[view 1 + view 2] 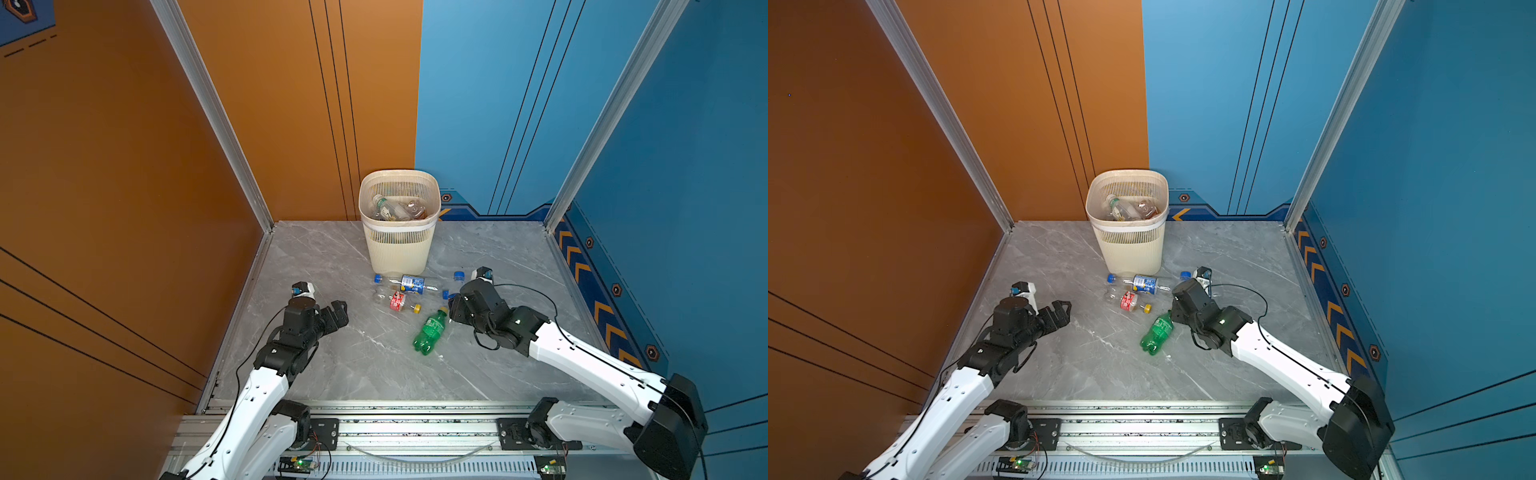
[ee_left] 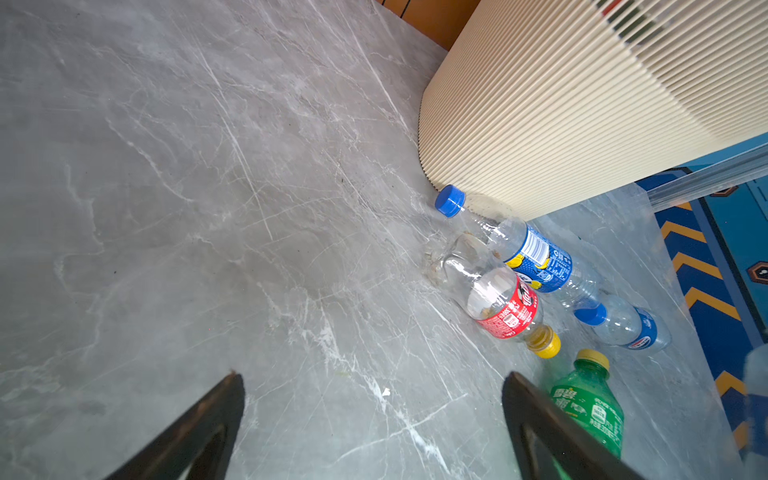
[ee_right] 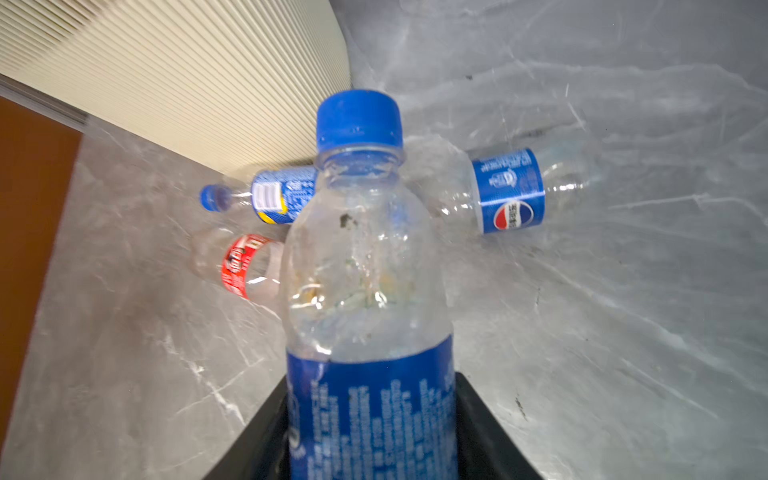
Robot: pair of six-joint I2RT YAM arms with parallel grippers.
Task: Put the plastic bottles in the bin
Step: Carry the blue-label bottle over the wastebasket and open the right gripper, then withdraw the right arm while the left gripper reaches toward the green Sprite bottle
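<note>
Left gripper (image 1: pixel 338 316) released; right gripper (image 3: pixel 372 380) clenched on a blue-label bottle (image 3: pixel 365 249).
The left gripper is held spread and empty, front-left of the bin (image 1: pixel 399 253). Several bottles (image 1: pixel 395 208) are seen inside the bin. Just in front of the bin, a yellow-blue bottle (image 1: pixel 411 284), a red-label bottle (image 1: pixel 397 301) and a green bottle (image 1: pixel 430 330) are laid flat. Front-right of the bin, the blue-label bottle is gripped at its label, beside a Pepsi bottle (image 3: pixel 507 191).
</note>
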